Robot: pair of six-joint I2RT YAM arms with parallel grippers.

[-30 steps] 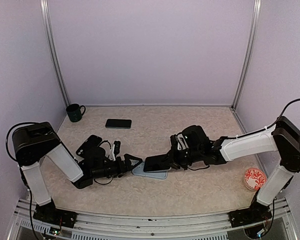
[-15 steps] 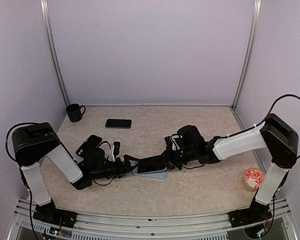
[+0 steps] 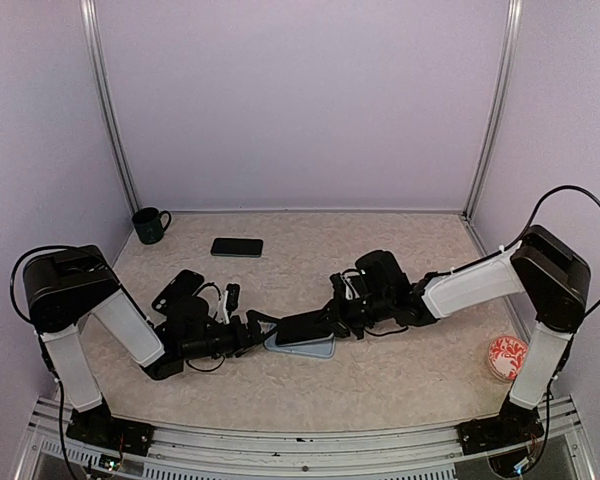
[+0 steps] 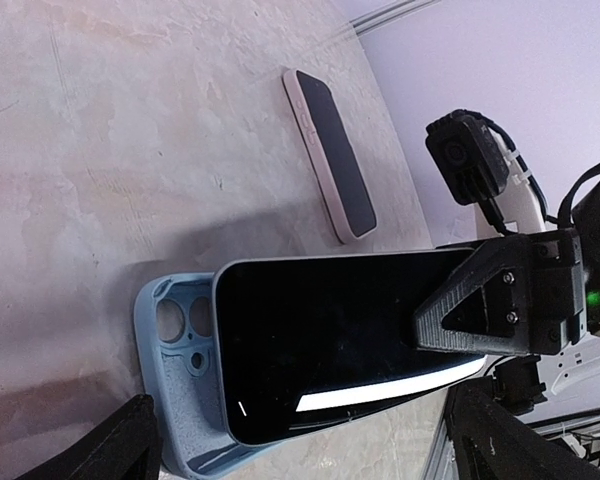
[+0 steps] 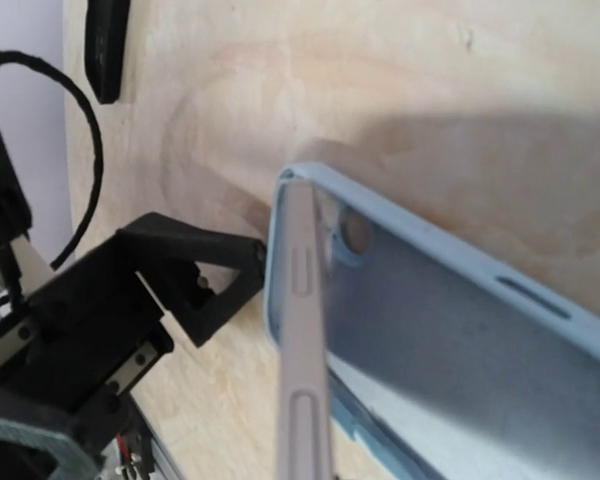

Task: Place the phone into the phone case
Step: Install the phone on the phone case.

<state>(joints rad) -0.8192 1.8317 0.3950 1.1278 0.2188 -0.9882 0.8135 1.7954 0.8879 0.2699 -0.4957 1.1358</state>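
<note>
Blue phone case (image 4: 180,400) lies flat; right gripper (image 3: 332,318) clenches the tilted phone (image 4: 330,335) — left gripper (image 3: 257,330) gapes; misaligned corners could jam.

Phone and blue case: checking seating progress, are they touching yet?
Touching. Right wrist view shows the phone edge meeting the blue case rim at its camera-hole corner.

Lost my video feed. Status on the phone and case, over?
Right gripper shut on phone, angled over blue case, not seated. Left gripper open at the case's end. Nothing blocking; spare phone and mug well clear.
</note>
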